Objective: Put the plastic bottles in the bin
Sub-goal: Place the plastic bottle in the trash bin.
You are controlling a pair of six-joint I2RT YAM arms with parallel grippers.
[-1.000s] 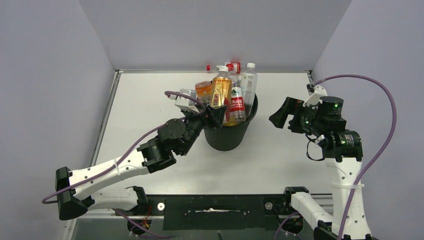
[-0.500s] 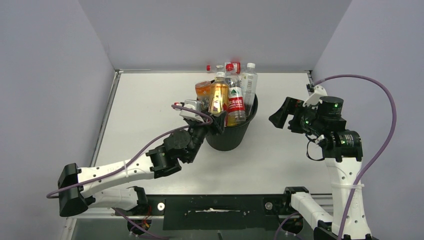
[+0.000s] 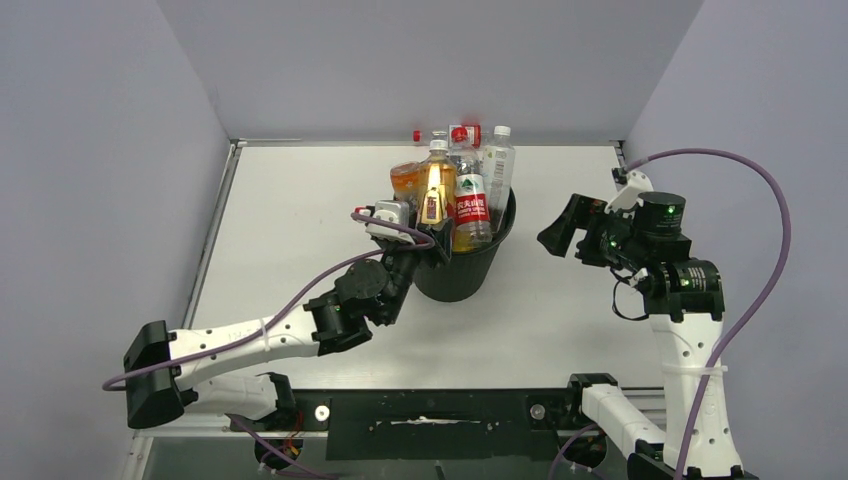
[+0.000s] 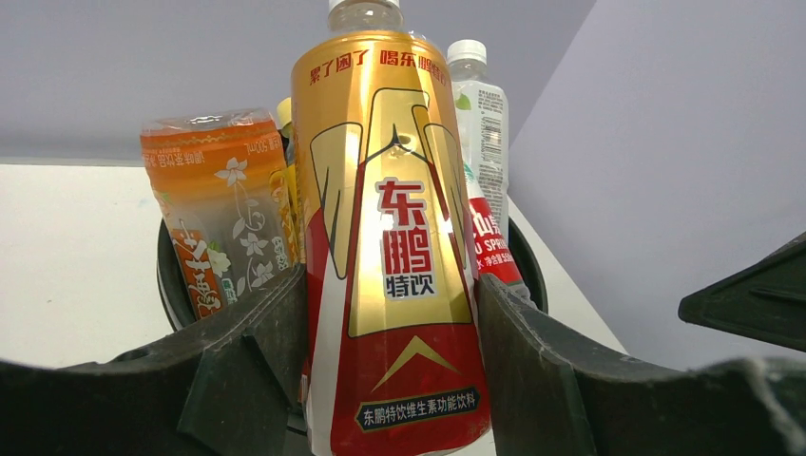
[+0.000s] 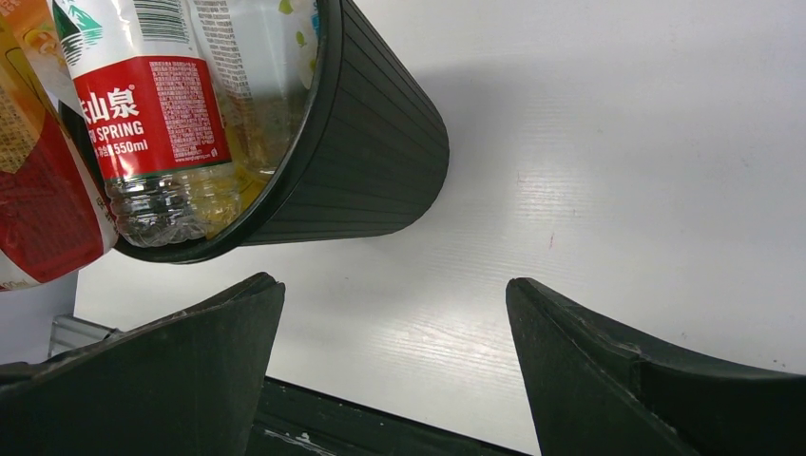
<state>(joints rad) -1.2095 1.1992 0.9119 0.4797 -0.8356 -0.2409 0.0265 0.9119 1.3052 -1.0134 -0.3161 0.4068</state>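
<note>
The black bin stands mid-table, crammed with upright plastic bottles. My left gripper is at its near-left rim, shut on a gold and red labelled bottle that stands upright in the bin. In the left wrist view both fingers press the sides of this bottle. An orange bottle stands to its left and a clear bottle behind it. A red-label clear bottle leans against the bin's wall. My right gripper hangs open to the right of the bin, with nothing between its fingers.
More bottles with red caps show behind the bin near the back wall. Grey walls close in the white table on three sides. The dark base rail runs along the near edge.
My left arm has drawn back toward the near edge and sunk, and the gold bottle in its grip has tilted more upright and gone lower in the bin. The right arm has stayed still.
</note>
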